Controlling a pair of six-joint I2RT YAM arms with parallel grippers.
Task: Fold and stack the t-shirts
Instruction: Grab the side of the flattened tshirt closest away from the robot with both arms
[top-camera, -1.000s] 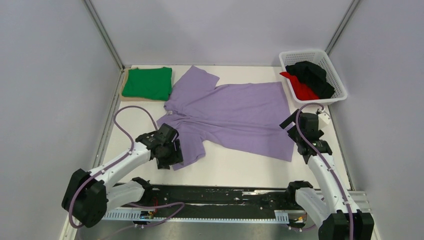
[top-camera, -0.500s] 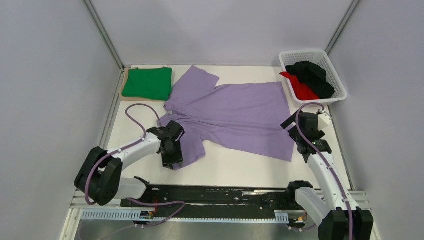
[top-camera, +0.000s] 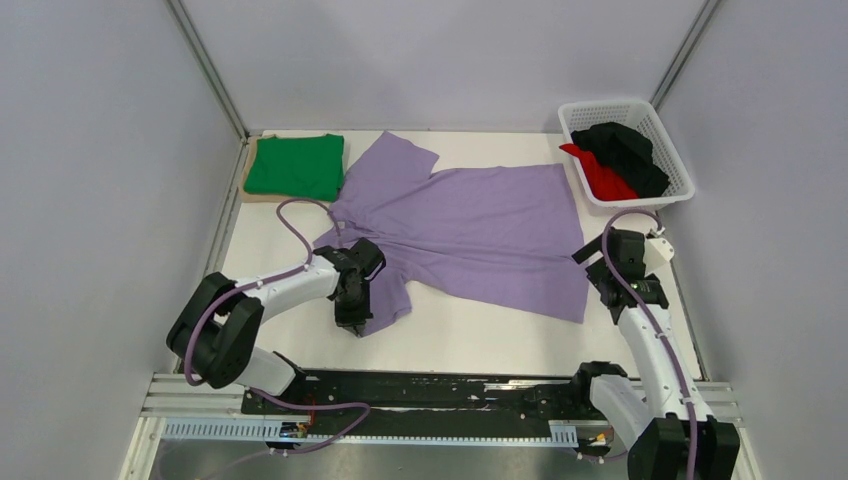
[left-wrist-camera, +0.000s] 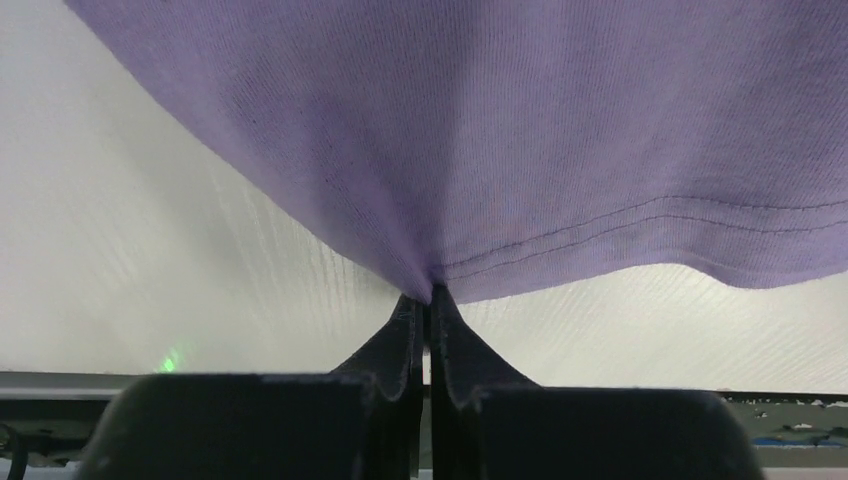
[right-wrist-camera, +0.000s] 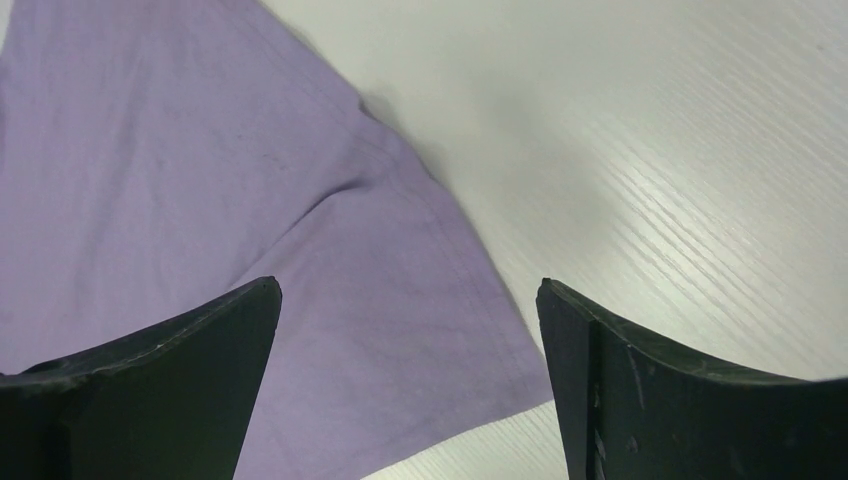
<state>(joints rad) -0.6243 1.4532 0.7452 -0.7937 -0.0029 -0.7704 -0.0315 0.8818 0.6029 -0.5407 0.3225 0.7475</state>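
Left pincer (left-wrist-camera: 430, 297) clenched on lilac shirt (top-camera: 470, 220) hem; right pincer (right-wrist-camera: 407, 292) released; five shirts total.

Matt, fine-knit cloth: lilac t-shirt (left-wrist-camera: 480, 120)

no legible text, no labels, no brands, no numbers anywhere

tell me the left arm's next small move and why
Probably lift the left gripper slightly and draw the sleeve inward over the lilac shirt: its jaws are shut on the sleeve hem, while the right gripper hangs open over the shirt's bottom corner.
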